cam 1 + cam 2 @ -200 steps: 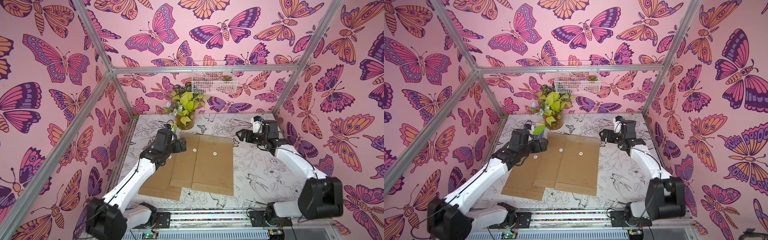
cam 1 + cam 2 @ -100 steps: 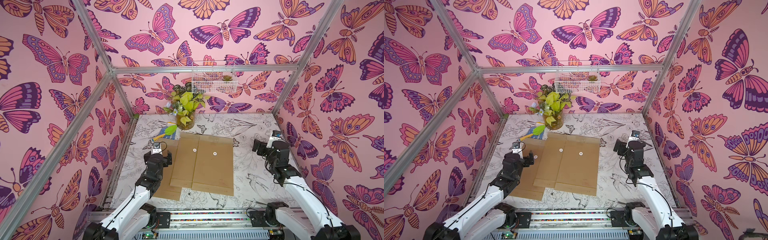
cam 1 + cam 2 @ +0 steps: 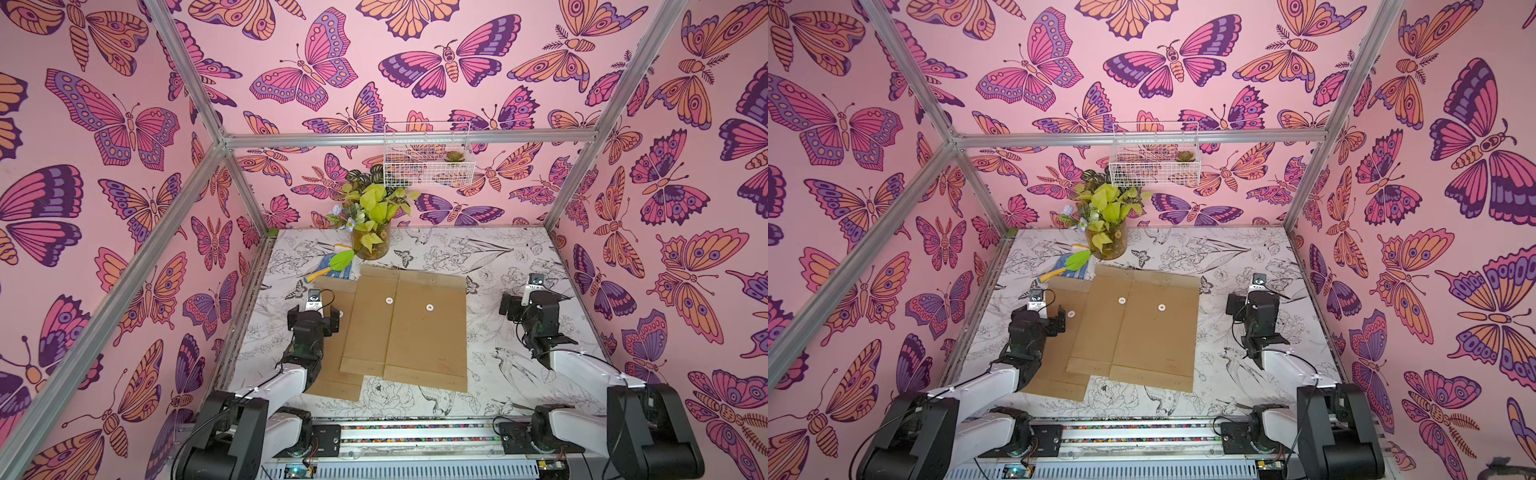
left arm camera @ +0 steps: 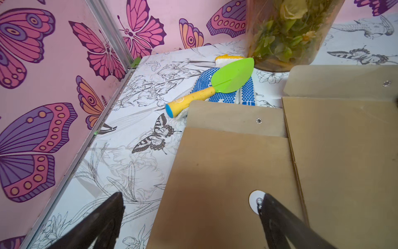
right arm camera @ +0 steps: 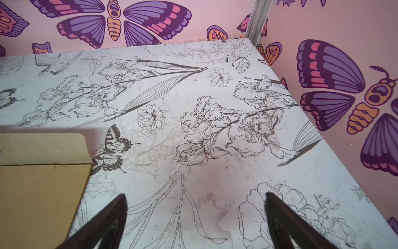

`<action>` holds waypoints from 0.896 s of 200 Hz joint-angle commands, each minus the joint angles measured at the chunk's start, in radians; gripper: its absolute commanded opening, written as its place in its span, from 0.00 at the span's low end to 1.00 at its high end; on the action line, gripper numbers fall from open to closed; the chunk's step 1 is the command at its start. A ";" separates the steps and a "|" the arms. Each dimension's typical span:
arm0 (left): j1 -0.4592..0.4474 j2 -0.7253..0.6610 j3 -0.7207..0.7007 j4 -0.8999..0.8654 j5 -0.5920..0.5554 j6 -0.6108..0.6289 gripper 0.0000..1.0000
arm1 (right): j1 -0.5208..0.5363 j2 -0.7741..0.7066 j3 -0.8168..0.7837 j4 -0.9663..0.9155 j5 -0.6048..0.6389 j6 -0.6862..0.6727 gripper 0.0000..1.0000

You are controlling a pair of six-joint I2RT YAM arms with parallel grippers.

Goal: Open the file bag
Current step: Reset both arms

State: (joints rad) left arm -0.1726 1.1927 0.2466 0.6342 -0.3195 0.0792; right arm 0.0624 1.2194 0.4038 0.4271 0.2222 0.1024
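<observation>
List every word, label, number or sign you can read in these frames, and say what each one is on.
No text reads clearly anywhere.
Faint print near the lower edge of the rightmost file bag: too small to read.
Pale emblem on the trowel handle: too blurred to read.

Plain brown file bags [image 3: 428, 340] carry white discs [image 3: 429, 307]. The worktop [image 3: 519, 257] is white with black-line flowers; walls [image 3: 124, 208] pink with purple-orange butterflies; trowel [image 4: 233, 75] green, yellow-handled.
</observation>
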 commanded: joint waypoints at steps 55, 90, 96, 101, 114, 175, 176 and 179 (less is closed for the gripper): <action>0.149 0.287 -0.029 0.464 0.284 -0.038 1.00 | -0.059 0.138 -0.024 0.293 -0.157 -0.039 0.99; 0.156 0.314 0.013 0.386 0.262 -0.058 1.00 | -0.076 0.241 -0.055 0.445 -0.173 -0.027 0.99; 0.157 0.330 0.036 0.369 0.251 -0.060 1.00 | -0.079 0.267 -0.059 0.475 -0.179 -0.026 0.99; 0.160 0.354 0.056 0.372 0.232 -0.064 1.00 | -0.079 0.293 -0.062 0.511 -0.182 -0.023 0.99; 0.165 0.344 0.128 0.238 0.180 -0.099 1.00 | -0.082 0.316 -0.060 0.550 -0.204 -0.027 0.99; 0.168 0.342 0.116 0.266 0.157 -0.106 0.99 | -0.079 0.286 0.000 0.376 -0.221 -0.052 0.99; 0.168 0.340 0.117 0.260 0.157 -0.106 1.00 | -0.079 0.286 0.001 0.376 -0.221 -0.053 0.99; 0.168 0.336 0.121 0.245 0.157 -0.107 1.00 | -0.079 0.287 0.000 0.380 -0.221 -0.053 0.99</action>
State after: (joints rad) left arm -0.0074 1.5406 0.3664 0.9321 -0.1394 -0.0113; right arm -0.0135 1.5215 0.3813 0.8257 0.0196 0.0696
